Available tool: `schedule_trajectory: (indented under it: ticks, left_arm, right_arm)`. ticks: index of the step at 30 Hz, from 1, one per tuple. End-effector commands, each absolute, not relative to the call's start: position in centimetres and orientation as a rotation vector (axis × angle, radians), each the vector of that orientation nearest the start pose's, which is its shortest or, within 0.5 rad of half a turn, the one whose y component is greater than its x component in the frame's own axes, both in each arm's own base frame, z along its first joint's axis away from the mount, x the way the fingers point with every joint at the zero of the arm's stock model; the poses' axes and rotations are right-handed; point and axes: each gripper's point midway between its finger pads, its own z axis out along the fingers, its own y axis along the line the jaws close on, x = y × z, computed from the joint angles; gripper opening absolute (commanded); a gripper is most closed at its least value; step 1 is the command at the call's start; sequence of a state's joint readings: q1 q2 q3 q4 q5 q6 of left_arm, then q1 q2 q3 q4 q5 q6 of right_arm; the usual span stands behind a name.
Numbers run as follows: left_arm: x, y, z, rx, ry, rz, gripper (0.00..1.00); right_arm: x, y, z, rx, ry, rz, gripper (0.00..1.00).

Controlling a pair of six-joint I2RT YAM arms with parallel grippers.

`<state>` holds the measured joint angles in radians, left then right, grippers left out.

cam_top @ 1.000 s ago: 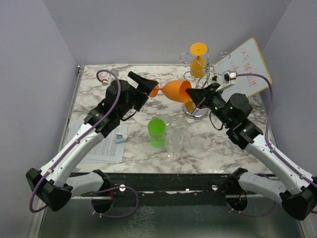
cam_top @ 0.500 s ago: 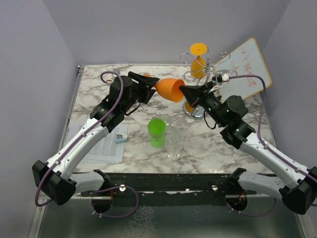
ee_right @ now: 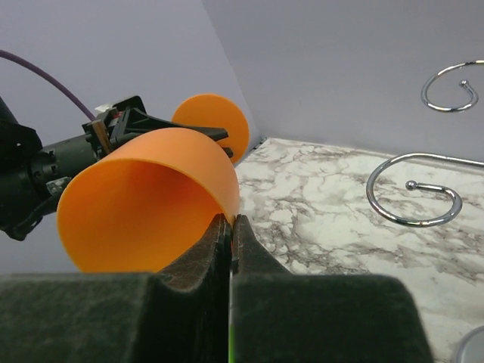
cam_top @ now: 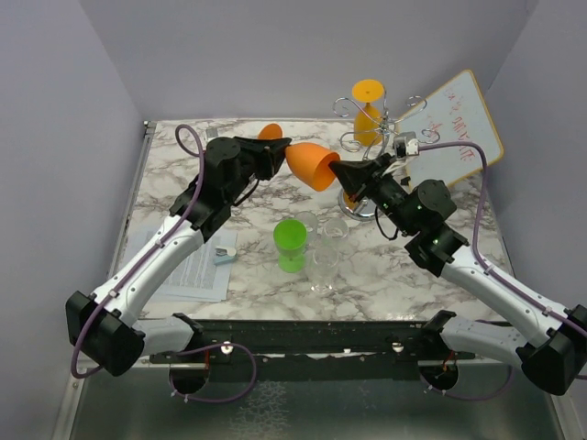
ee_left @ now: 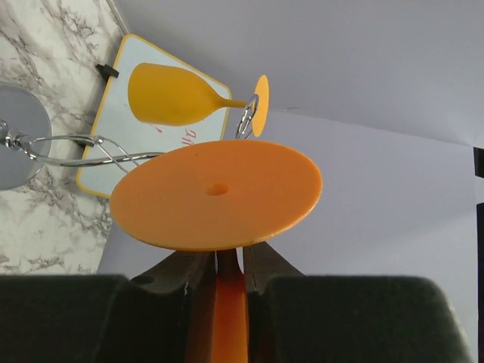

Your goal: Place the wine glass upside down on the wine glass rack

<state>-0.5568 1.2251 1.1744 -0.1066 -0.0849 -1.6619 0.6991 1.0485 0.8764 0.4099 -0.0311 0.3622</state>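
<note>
An orange wine glass hangs on its side above the table, between my two grippers. My left gripper is shut on its stem, just behind the round foot. My right gripper pinches the rim of the bowl, its jaws almost together. The wine glass rack stands at the back right on a shiny disc base. A second orange glass hangs upside down on it. Its spiral arms lie behind my right gripper.
A tilted whiteboard leans behind the rack. A green cup and clear glasses stand mid-table below the held glass. A paper sheet lies near the left front.
My left gripper has closed from wide open onto the stem. The glass has shifted a little left and back, with my right arm following.
</note>
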Motion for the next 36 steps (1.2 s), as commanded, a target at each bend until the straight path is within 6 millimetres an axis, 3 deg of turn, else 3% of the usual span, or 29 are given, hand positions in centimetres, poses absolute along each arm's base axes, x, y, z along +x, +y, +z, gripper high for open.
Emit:
schedule_trajectory:
  ticks: [1, 3, 5, 8, 12, 16, 21, 26, 31, 36]
  left_arm:
    - [35.3, -26.1, 37.7, -1.037, 1.668, -1.565, 0.0]
    - [35.7, -25.9, 37.8, -0.999, 1.669, -1.541, 0.0]
    - [36.0, -25.7, 38.5, -0.942, 1.642, -1.537, 0.0]
    - [36.6, -25.1, 39.3, -0.867, 1.612, -1.503, 0.0]
    - [37.1, -24.7, 40.5, -0.711, 1.611, -1.435, 0.0]
    - [37.7, -24.5, 41.6, -0.507, 1.617, -1.323, 0.0]
    - [37.7, -25.0, 43.3, -0.208, 1.593, -1.204, 0.0]
    - [37.3, -26.3, 43.9, 0.102, 1.562, -1.103, 0.0]
    - [37.9, -26.8, 43.4, 0.281, 1.541, -0.996, 0.0]
    - [39.0, -27.1, 42.9, 0.359, 1.522, -0.925, 0.0]
  right_arm:
    - [27.4, 27.6, 37.4, -0.281, 1.397, 0.988, 0.13]
    - [27.3, 27.1, 37.1, -0.247, 1.429, 0.991, 0.36]
    - [27.0, 26.6, 37.0, -0.229, 1.448, 0.987, 0.5]
    - [26.2, 25.6, 36.9, -0.241, 1.47, 0.951, 0.65]
    - [25.9, 22.8, 37.9, -0.336, 1.583, 0.722, 0.77]
    - [25.1, 21.5, 39.3, -0.399, 1.644, 0.645, 0.78]
    - [25.3, 22.6, 42.5, -0.298, 1.638, 0.759, 0.78]
    - [27.1, 25.4, 45.1, -0.159, 1.645, 0.918, 0.78]
    - [29.5, 27.3, 46.8, -0.002, 1.696, 0.996, 0.75]
    - [31.6, 26.7, 48.6, 0.129, 1.65, 0.96, 0.74]
